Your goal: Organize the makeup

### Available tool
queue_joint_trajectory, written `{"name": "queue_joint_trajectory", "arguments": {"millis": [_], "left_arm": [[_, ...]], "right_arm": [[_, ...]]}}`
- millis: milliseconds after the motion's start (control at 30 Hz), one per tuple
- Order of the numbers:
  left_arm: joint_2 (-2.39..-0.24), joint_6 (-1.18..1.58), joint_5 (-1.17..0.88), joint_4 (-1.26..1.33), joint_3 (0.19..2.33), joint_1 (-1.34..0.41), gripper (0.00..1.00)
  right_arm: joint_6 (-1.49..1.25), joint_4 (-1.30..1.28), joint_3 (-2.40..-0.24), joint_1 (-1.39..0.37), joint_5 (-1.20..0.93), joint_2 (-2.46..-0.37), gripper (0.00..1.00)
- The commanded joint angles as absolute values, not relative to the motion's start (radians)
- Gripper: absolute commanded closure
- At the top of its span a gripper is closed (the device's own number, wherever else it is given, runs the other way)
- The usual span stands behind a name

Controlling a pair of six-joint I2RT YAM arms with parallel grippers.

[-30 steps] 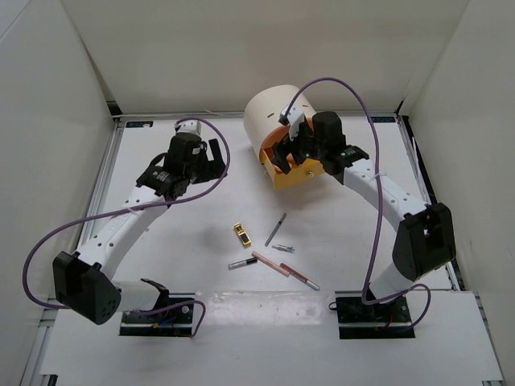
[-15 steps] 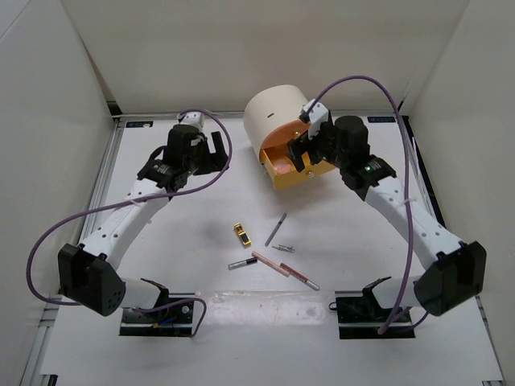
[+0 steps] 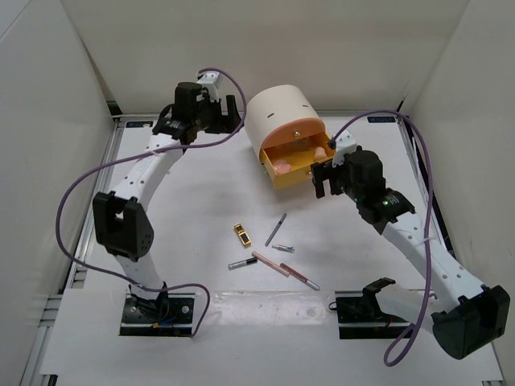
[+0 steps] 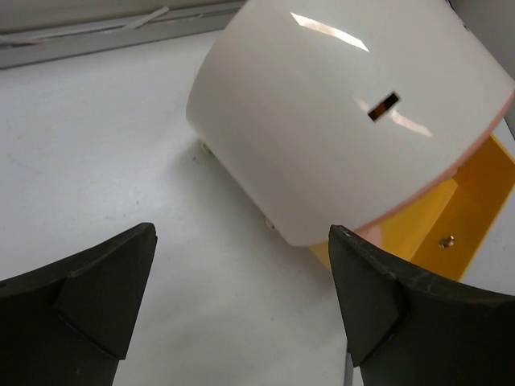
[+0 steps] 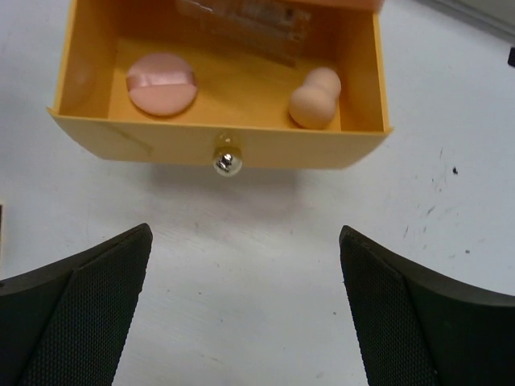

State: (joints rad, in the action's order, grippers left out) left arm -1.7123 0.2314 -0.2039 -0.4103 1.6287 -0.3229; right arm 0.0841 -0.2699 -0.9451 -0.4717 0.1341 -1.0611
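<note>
Spread wide and empty at left gripper point(image 4: 241, 241) and right gripper point(image 5: 245, 233). Probably light, stiff, roll-prone, the thin pink pencil point(image 3: 269, 263); best pinched mid-shaft.

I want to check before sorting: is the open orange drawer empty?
No, a round pink puff, a peach sponge and a clear bottle or tube lie inside the drawer.

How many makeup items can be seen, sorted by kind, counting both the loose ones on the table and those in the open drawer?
Gold lipstick: 1
Thin pencils or tubes: 5
Peach sponge, in the drawer: 1
Round pink puff, in the drawer: 1
Clear bottle or tube, in the drawer: 1
Total: 9
</note>
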Motion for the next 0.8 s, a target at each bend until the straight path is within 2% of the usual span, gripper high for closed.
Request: {"name": "queue_joint_trajectory", "arguments": {"millis": [0,100,300,467,633,767], "left_arm": [[-1.788,0.167,-0.316,-0.436,1.762,-0.298,0.02],[-1.859,0.149,-0.340,-0.466,1.880,-0.295,0.02],[-1.896,0.146,-0.393,-0.457,1.898,-0.295,0.02],[-1.899,0.150,-0.413,-0.454,1.890,-0.296,0.02],[-1.899,0.160,-0.416,-0.445,1.884,-0.293,0.02],[-1.908,0.166,-0.439,-0.436,1.882,-0.295,0.01]], "right_arm": [[0.017,-0.294,-0.920,-0.466,0.196,-1.012,0.01],[0.005,-0.325,-0.910,-0.466,0.212,-1.015,0.01],[-0.040,-0.319,-0.881,-0.466,0.218,-1.016,0.01],[0.044,-0.350,-0.841,-0.488,-0.037,-1.031,0.03],[0.044,-0.356,-0.786,-0.589,-0.028,-1.037,0.03],[0.022,-0.335,-0.765,-0.617,0.061,-1.046,0.02]]}}
